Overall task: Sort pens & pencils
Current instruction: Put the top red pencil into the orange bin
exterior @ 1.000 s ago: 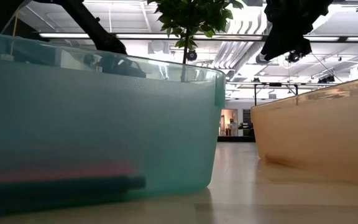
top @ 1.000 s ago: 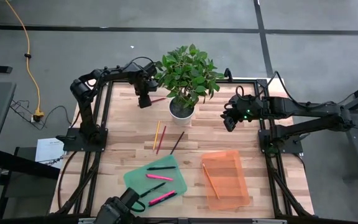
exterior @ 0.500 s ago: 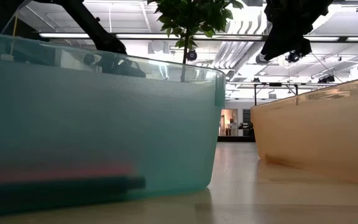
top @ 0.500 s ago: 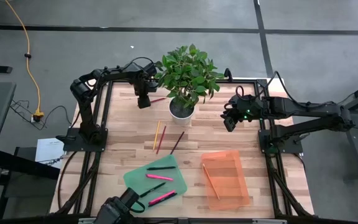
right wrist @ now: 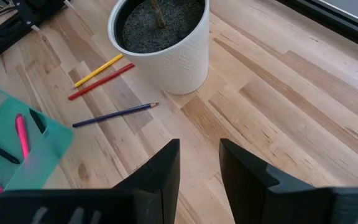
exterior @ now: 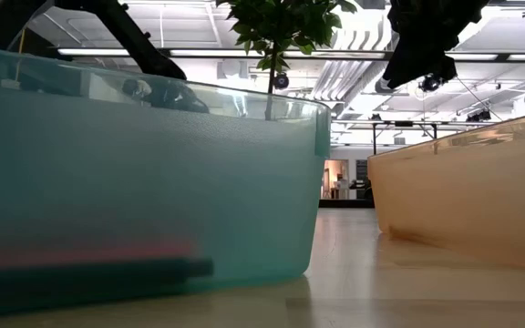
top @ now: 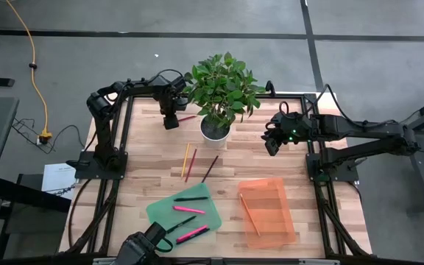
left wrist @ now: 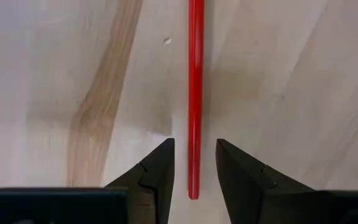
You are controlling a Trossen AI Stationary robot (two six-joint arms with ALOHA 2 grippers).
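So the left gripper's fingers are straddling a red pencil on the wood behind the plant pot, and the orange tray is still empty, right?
Not quite. The orange tray is not empty: the high view shows one orange pencil lying in it. The rest holds: the left gripper has its fingers either side of the red pencil on the table, open, by the plant pot.

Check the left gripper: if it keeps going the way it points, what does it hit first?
The left gripper points down at the table, open, with a red pencil lying between its fingers. Going straight on, it would probably straddle that pencil and meet the wooden table. Height above the wood is hard to judge.
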